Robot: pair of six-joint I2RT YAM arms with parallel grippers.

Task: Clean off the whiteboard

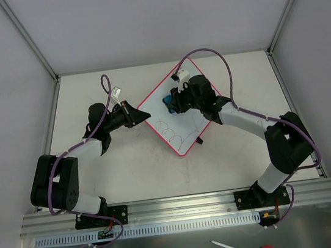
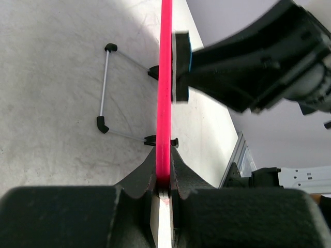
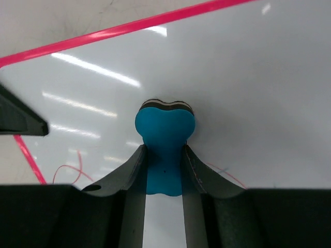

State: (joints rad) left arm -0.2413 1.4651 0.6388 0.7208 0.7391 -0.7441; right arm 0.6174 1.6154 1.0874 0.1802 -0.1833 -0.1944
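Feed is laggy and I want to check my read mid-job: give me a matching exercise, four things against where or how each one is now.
Things:
1. left gripper
2. right gripper
3. eraser
4. scribbles

States:
A. against the face of the board
B. shut on the eraser
C. at the board's bottom corner in the top view
D. shut on the board's rim

Pairs: 1-D, 2-B, 3-A, 4-C.
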